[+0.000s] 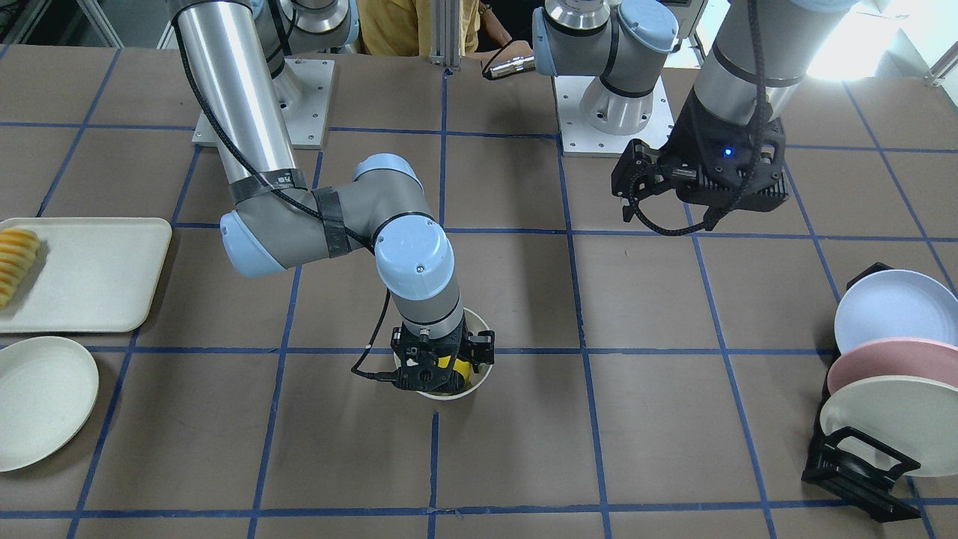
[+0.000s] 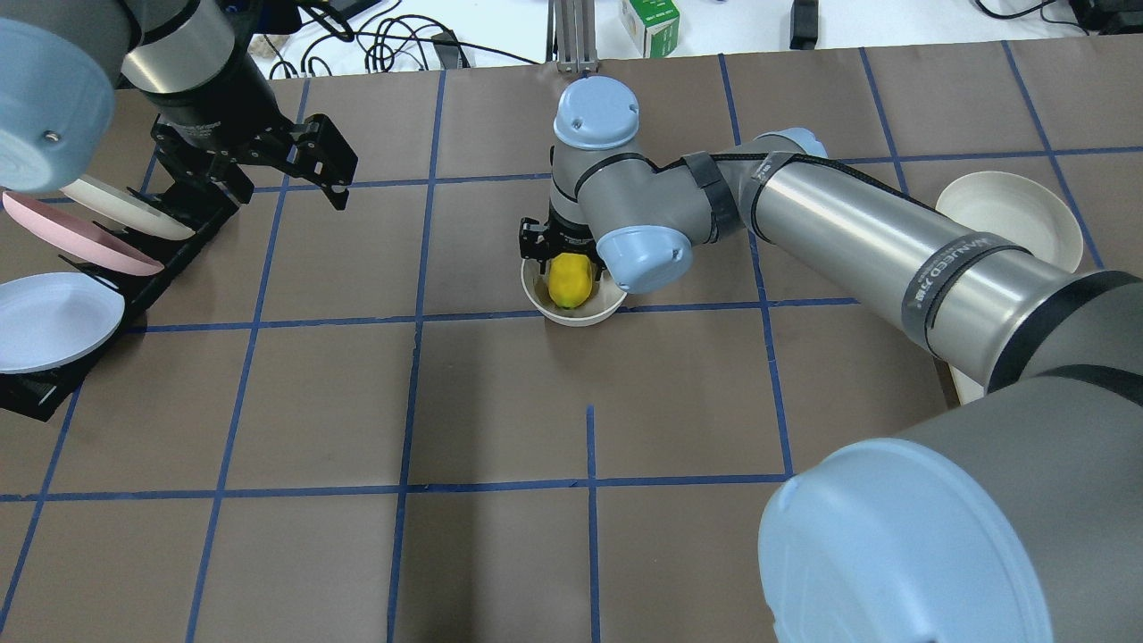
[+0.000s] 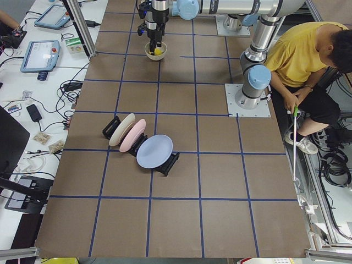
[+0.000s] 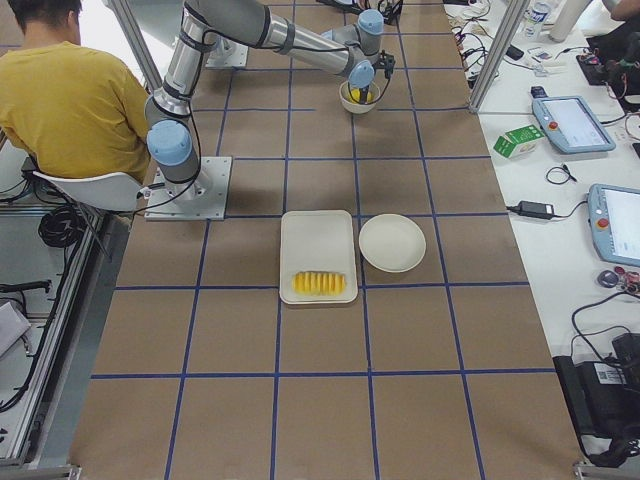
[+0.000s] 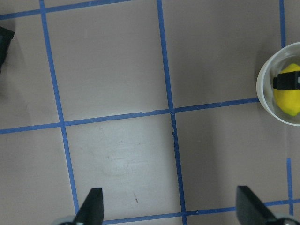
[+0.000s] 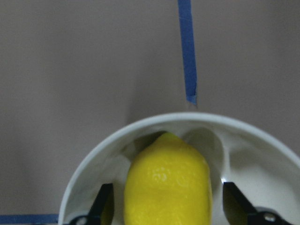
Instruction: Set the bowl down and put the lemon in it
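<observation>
Front-facing view: the bowl (image 1: 449, 394) stands upright on the table (image 1: 673, 419) near its middle. The right claw (image 1: 441, 367) reaches down into it, with a sliver of the lemon (image 1: 451, 365) showing yellow between the black fingers. The left claw (image 1: 636, 187) hangs well apart, above bare table.

Overhead view: the lemon (image 2: 570, 279) lies inside the bowl (image 2: 589, 314), partly under the right wrist.

Left wrist view: the left claw's fingers (image 5: 93, 206) are spread wide with nothing between them. It is released and idle.

Right wrist view: the lemon (image 6: 166, 187) sits low in the bowl (image 6: 187, 119), and the fingers (image 6: 104, 206) stand on either side with a thin gap at each flank. The right claw looks released rather than clenched, though only the fingertips show at the frame's edge, so I say that with some caution.

By my reading both parts of the task are all but done: the bowl is placed and the lemon is in it. What is left is for the right arm to lift clear without nudging the bowl.
</observation>
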You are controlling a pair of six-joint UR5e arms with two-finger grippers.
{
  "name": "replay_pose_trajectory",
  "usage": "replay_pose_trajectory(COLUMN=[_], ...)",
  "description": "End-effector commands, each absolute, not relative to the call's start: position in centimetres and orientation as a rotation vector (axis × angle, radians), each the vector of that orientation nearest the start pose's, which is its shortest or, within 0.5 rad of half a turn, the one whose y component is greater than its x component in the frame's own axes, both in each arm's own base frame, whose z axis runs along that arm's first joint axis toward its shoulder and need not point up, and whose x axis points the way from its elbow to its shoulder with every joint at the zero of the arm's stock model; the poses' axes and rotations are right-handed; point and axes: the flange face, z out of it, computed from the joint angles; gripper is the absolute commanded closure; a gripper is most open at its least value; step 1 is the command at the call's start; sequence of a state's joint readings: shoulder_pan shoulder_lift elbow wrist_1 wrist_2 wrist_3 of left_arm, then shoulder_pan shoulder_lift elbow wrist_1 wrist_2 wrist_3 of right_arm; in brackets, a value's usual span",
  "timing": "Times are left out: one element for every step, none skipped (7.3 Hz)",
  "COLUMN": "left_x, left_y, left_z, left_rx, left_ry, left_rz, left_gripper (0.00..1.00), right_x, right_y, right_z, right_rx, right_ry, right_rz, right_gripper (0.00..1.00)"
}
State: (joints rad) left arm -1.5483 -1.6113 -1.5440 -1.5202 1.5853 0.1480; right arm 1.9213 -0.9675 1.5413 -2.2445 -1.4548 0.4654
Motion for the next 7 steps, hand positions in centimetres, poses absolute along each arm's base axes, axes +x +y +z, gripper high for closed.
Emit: replay_pose_trajectory(left_x=[-12.2, -12.2, -12.2, -12.2, -12.3, -12.3, -12.3], left_y=[-51.2, -50.9, -50.8, -50.7, -50.7, -50.6, -50.6], left_z=[48.8, 49.1, 49.2, 49.4, 49.3, 49.3, 49.3], left_rx=[0.191, 0.19, 0.188, 0.157, 0.152, 0.152, 0.152], left_ry=[3.114, 3.112, 3.112, 3.114, 3.115, 3.115, 3.115], left_rz=[-0.072, -0.079, -0.079, -0.084, -0.079, -0.082, -0.082], left_gripper=[0.0, 0.0, 0.0, 0.0, 0.0, 0.0, 0.0], right_x=[36.2, 35.1, 31.7, 27.3, 23.9, 21.1, 18.3], right_y=[-59.3, -58.7, -58.2, -58.2, -56.6, -54.5, -52.7], right_z=[21.7, 24.8, 29.3, 33.2, 37.5, 40.5, 43.2], right_rx=[0.189, 0.206, 0.256, 0.352, 0.381, 0.293, 0.282], right_ry=[2.993, 3.009, 3.025, 3.019, 3.018, 3.083, 3.134], right_rz=[-0.082, -0.059, -0.028, -0.021, -0.016, 0.042, 0.071], right_gripper=[0.0, 0.0, 0.0, 0.0, 0.0, 0.0, 0.0])
